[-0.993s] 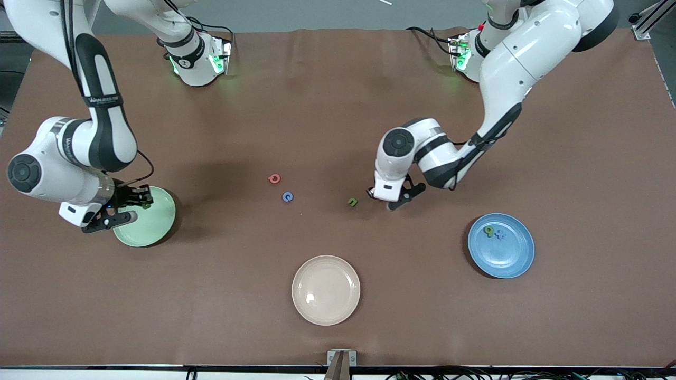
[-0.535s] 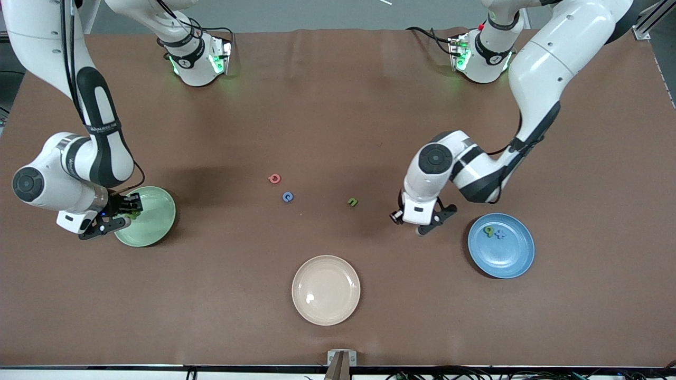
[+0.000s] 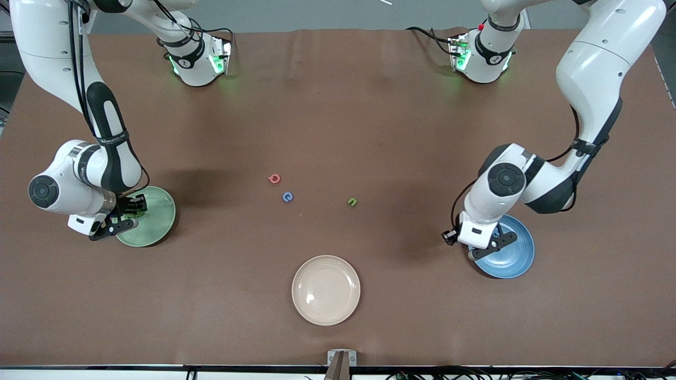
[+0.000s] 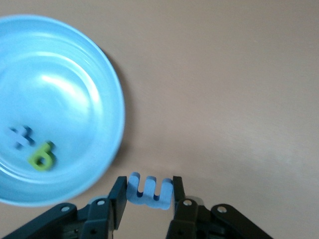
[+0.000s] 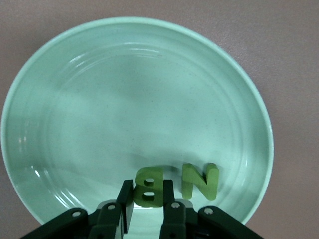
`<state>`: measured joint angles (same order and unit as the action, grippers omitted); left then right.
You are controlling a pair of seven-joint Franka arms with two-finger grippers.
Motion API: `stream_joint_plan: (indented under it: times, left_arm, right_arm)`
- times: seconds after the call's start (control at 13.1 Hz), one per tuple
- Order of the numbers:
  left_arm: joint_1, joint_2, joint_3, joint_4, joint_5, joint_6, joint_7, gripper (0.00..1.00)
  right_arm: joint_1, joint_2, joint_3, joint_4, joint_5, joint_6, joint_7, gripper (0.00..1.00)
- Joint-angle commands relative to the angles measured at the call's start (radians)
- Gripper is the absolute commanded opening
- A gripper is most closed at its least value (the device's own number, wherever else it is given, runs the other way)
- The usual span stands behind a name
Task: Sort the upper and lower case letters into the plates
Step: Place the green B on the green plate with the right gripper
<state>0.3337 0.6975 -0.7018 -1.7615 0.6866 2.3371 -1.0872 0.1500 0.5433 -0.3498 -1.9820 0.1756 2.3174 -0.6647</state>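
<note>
Brown surface (image 3: 338,105) carries three plates and three loose letters.

Step in hand: both arms are delivering. The left pincer (image 4: 148,196) holds a blue letter (image 4: 149,188) between its fingers, just beside the blue plate (image 3: 515,258), which already holds a green letter (image 4: 41,156) and a blue cross-shaped piece (image 4: 19,136). The right pincer (image 5: 148,204) is clamped on a green B (image 5: 149,185) low over the mint plate (image 3: 158,219), next to a green N (image 5: 200,180) lying in it.

Next move, as judged: carry the blue letter over the rim, then release both pieces.

Room: the red (image 3: 274,179), blue (image 3: 287,197) and green (image 3: 352,201) letters lie mid-surface, well apart from both plates. The beige plate (image 3: 326,290) sits nearest the front camera, empty.
</note>
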Motion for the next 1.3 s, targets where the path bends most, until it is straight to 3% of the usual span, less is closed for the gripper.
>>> stream_joint_plan:
  times: [0.0, 0.38, 0.53, 0.61, 0.69, 0.84, 0.92, 0.99, 1.22]
  left_arm:
    - [0.076, -0.035, -0.007, -0.016, 0.022, -0.068, 0.14, 0.04]
    - [0.174, -0.021, -0.005, -0.016, 0.022, -0.071, 0.277, 0.06]
    - [0.211, -0.003, -0.004, -0.015, 0.021, -0.062, 0.314, 0.15]
    - [0.223, 0.008, -0.002, -0.016, 0.022, -0.058, 0.314, 0.21]
    - [0.226, 0.01, -0.001, -0.016, 0.027, -0.056, 0.316, 0.29]
    - [0.226, 0.01, 0.013, -0.019, 0.034, -0.056, 0.316, 0.53]
    - [0.223, 0.008, 0.013, -0.024, 0.034, -0.056, 0.296, 0.81]
    - [0.216, 0.004, 0.008, -0.029, 0.031, -0.061, 0.287, 1.0]
    - [0.188, 0.002, -0.06, -0.042, 0.027, -0.067, 0.163, 1.0]
  right_arm:
    - [-0.018, 0.003, 0.015, -0.001, 0.016, 0.004, -0.026, 0.15]
    - [-0.02, 0.004, 0.022, -0.005, 0.019, 0.002, -0.024, 0.22]
    - [-0.02, 0.003, 0.022, -0.003, 0.019, 0.002, -0.024, 0.43]
    - [-0.018, 0.003, 0.02, 0.002, 0.019, 0.0, -0.022, 0.85]
    - [-0.017, -0.003, 0.02, 0.006, 0.019, -0.007, -0.019, 0.97]
    - [-0.007, -0.051, 0.018, 0.017, 0.019, -0.065, -0.009, 0.99]
    - [-0.003, -0.086, 0.018, 0.049, 0.019, -0.152, -0.001, 0.98]
    - [0.011, -0.106, 0.018, 0.095, 0.019, -0.252, 0.043, 0.98]
    - [0.081, -0.183, 0.018, 0.181, 0.012, -0.479, 0.282, 0.99]
